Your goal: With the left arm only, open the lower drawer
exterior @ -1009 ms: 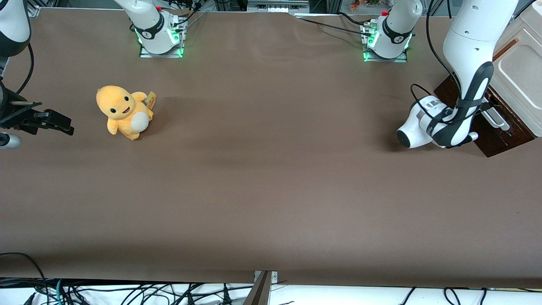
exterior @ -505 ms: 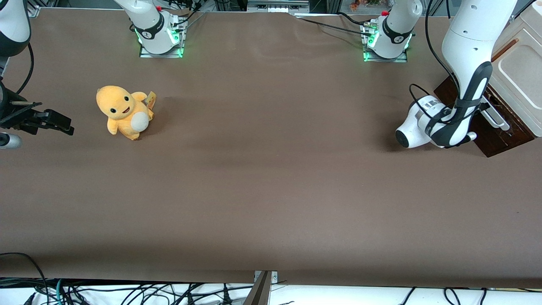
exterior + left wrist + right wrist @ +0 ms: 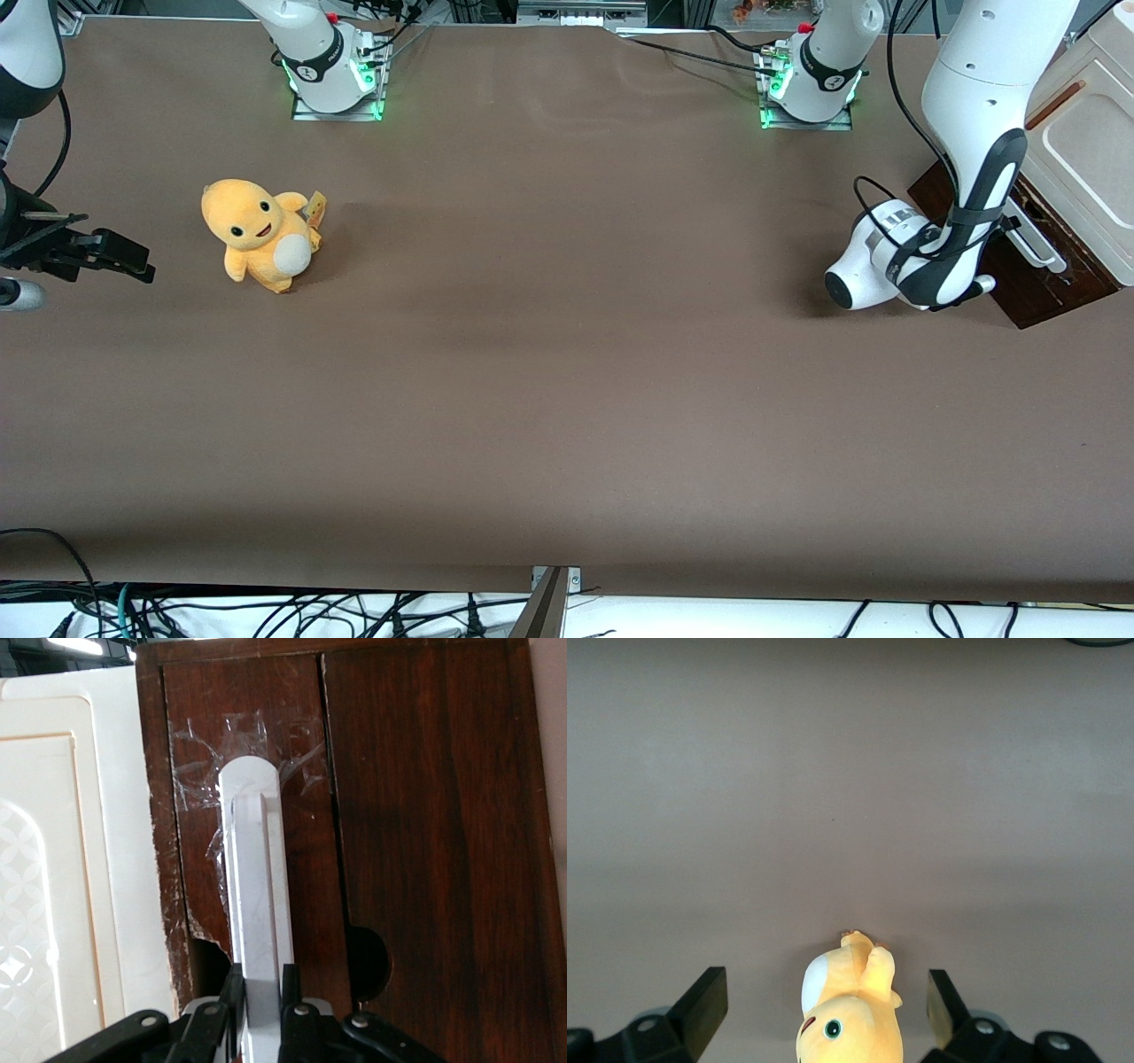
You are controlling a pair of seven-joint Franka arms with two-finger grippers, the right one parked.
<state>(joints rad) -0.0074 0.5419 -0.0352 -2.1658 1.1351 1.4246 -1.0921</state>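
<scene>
Gripper around 1 white handle

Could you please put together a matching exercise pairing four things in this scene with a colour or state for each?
1. gripper
2. lower drawer
3. plush toy
4. handle

A. yellow-orange
B. white
C. dark brown front
D. shut on the handle, in front of the drawer

Pairs: 1-D, 2-C, 3-A, 4-B

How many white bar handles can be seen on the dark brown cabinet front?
1. The long white bar handle sits on the dark brown wooden lower drawer, with the black claw shut on it. Others may be hidden.
</scene>
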